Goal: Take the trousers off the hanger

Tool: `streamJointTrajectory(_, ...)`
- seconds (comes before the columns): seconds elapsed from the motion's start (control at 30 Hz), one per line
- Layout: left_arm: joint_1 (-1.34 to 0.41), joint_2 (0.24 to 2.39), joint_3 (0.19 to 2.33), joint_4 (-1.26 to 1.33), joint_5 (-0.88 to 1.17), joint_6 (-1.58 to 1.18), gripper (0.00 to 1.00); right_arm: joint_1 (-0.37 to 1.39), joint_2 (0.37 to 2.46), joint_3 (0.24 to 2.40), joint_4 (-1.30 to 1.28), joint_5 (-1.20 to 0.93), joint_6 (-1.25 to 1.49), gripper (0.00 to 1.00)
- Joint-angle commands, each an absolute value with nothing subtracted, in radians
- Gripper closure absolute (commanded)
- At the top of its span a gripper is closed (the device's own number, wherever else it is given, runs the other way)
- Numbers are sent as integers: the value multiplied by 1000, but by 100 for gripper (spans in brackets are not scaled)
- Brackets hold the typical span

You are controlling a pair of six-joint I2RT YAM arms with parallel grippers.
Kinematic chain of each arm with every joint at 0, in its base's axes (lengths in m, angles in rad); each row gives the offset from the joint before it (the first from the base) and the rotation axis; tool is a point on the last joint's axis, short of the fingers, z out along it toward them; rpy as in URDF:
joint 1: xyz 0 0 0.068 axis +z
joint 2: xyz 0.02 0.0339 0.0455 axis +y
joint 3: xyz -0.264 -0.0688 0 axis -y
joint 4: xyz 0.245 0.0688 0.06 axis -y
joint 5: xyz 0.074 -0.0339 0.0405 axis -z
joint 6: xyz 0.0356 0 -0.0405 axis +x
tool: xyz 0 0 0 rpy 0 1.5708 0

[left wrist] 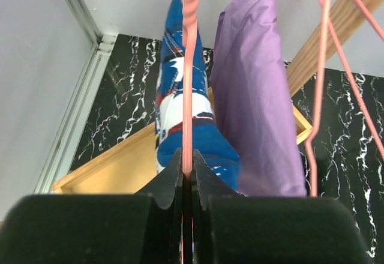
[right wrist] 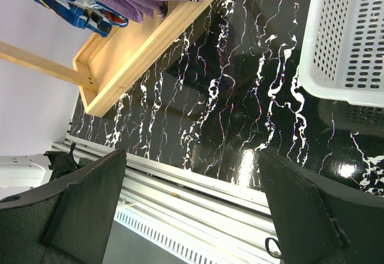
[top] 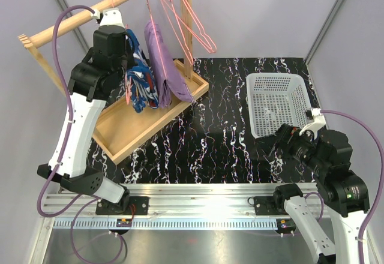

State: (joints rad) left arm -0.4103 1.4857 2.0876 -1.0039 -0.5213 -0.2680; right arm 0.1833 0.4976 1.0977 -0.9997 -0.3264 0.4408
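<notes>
The dark blue shorts (top: pixel 137 87) with white and red splashes hang on a pink wire hanger (left wrist: pixel 187 96) from the wooden rail (top: pixel 90 15). The lilac-purple shorts (top: pixel 163 72) hang right beside them. My left gripper (left wrist: pixel 187 156) is shut on the pink hanger's wire just in front of the blue shorts (left wrist: pixel 180 114), with the purple shorts (left wrist: pixel 258 108) to its right. My right gripper (right wrist: pixel 192 153) is open and empty, high over the black marbled table by the basket. It sees both shorts (right wrist: pixel 78 6) from afar.
Two empty pink hangers (top: pixel 186 18) hang further right on the rail. A wooden tray (top: pixel 138 126) lies under the shorts. A white perforated basket (top: pixel 279 105) stands at the right, next to my right arm.
</notes>
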Motion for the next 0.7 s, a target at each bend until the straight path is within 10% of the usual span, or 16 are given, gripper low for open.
streamJointTrajectory(0.0, -410, 1425, 2161, -784, -488, -216, 100, 192, 497, 1137, -992, -322, 439, 1)
streamJointTrajectory(0.67, -411, 1364, 2226, -761, -413, -230, 100, 190, 509, 1143, -981, -336, 420, 1)
